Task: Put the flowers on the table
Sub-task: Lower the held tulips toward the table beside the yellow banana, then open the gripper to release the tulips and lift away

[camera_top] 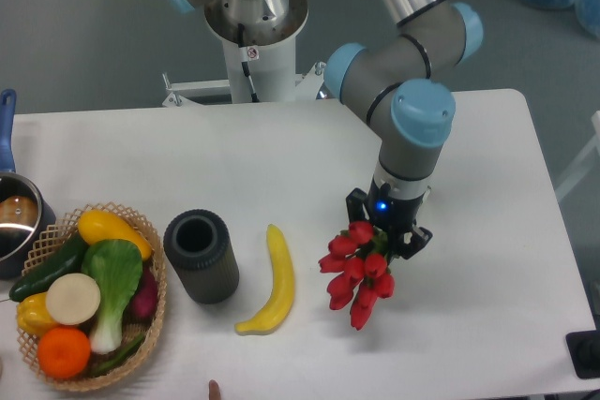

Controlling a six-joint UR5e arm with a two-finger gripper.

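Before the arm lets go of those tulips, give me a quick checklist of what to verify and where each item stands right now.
1. Grip: gripper is closed around the flowers near the stem end. Ok.
2. Landing spot: bare table lies under and to the right of the buds. Ok.
3. Clearance from the banana: apart from the bunch, with a visible gap. Ok.
4. Clearance from the dark cylinder cup and the basket: both well off to the left. Ok.
5. Height of the flowers above the table: one view only, touching or hovering unclear. Cannot tell.
6. Table edge: the buds hang well inside the front edge. Ok.
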